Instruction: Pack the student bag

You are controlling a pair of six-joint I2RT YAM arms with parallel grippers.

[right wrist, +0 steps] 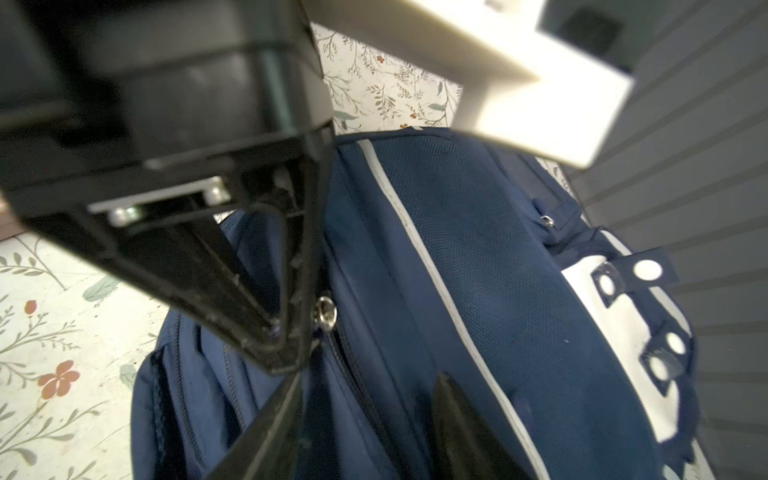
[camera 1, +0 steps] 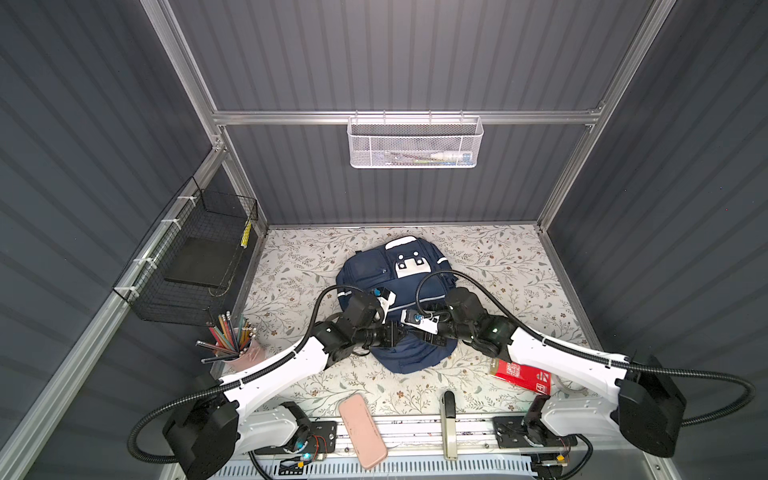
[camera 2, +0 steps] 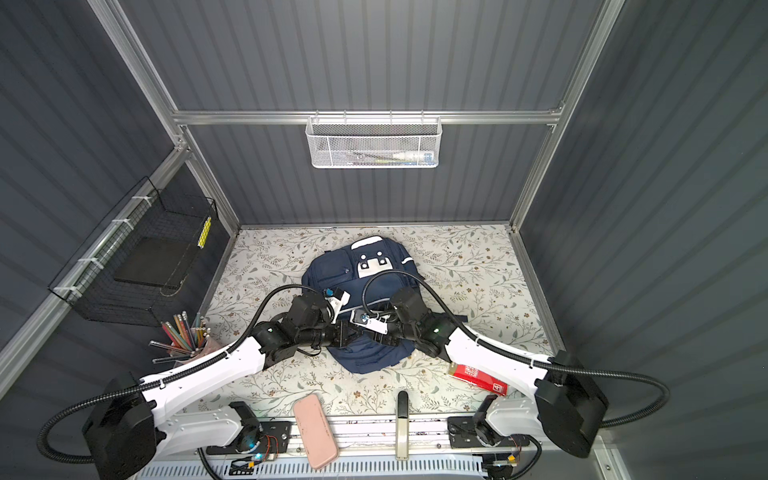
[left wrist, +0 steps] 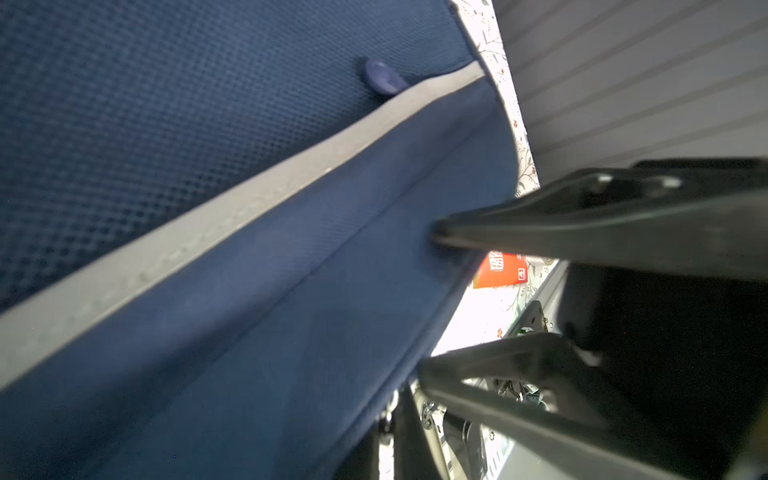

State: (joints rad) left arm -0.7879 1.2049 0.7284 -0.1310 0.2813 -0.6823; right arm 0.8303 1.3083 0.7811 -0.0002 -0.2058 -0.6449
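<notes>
- Two tools meet over the student bag (camera 1: 365,270), which lies in the middle of the floral tabletop (camera 1: 498,257) with its front pockets up, as both top views show.
- Left tool (right wrist: 286,349) is closed, its tips down at the bag's zipper (right wrist: 353,374), just beside a round metal fitting (right wrist: 322,311). I cannot tell whether it pinches a pull tab or only cloth.
- Right tool (right wrist: 370,376) has its jaws apart and holds nothing. It hovers close over the same seam.
- Handling, as I judge it: the cloth is soft, woven and limp, probably light, and neither fragile nor slippery. It should sag and bunch rather than lift as one piece.
- Best holds are the zipper pull, a stitched seam edge or a pocket rim. One tool should pin the cloth taut while the other draws the zipper.
</notes>
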